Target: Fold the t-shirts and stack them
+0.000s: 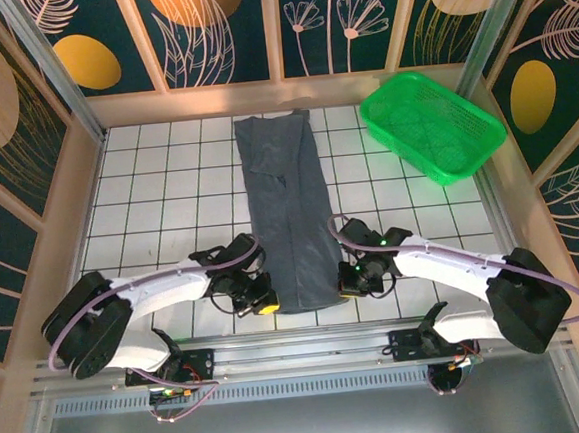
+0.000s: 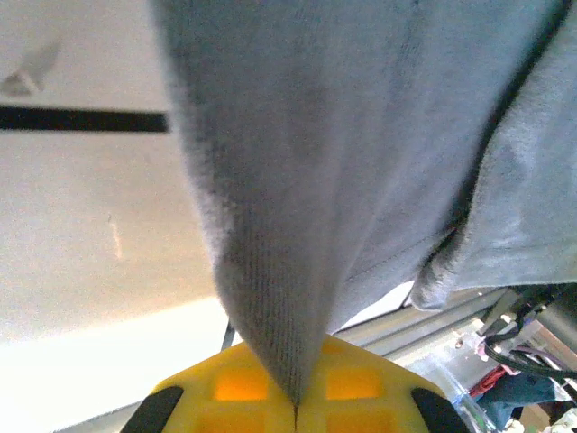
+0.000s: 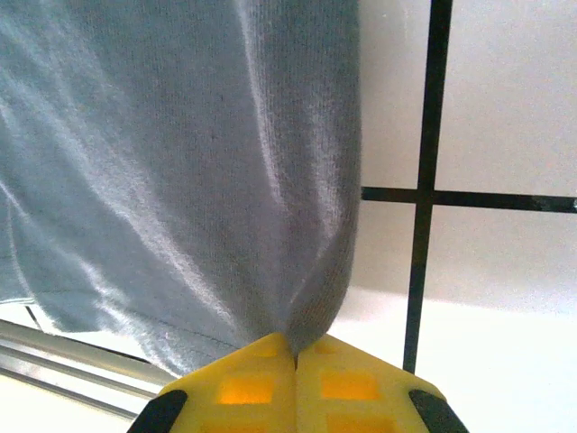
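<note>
A dark slate-grey t-shirt (image 1: pixel 286 202) lies folded into a long narrow strip down the middle of the white tiled table, sleeves tucked in, collar end at the back. My left gripper (image 1: pixel 261 301) is shut on the strip's near left corner, and the fabric (image 2: pixel 297 207) rises in a pinched point from between the yellow fingers (image 2: pixel 234 392). At the near right corner my right gripper (image 1: pixel 347 287) is shut as well, with cloth (image 3: pixel 198 180) bunched into its closed yellow fingers (image 3: pixel 356 388).
A bright green mesh basket (image 1: pixel 433 125) stands tilted at the back right corner. Wooden walls enclose the table on three sides. A metal rail (image 1: pixel 301 361) with the arm bases runs along the near edge.
</note>
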`<control>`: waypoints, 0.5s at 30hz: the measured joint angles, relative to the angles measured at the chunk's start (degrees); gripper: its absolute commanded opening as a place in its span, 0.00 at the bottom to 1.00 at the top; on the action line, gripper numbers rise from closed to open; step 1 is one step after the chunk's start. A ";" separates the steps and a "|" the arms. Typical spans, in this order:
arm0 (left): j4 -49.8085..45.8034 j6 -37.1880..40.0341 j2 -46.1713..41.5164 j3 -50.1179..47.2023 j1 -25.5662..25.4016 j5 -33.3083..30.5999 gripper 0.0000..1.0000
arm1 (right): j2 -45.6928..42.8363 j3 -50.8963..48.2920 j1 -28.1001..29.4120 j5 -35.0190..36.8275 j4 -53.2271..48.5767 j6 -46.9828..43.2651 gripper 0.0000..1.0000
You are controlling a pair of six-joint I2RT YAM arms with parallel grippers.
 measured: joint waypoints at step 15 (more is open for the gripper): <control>0.81 -0.15 -1.33 12.41 14.80 -3.50 0.00 | 9.16 21.53 -9.11 4.02 -1.46 -2.05 0.00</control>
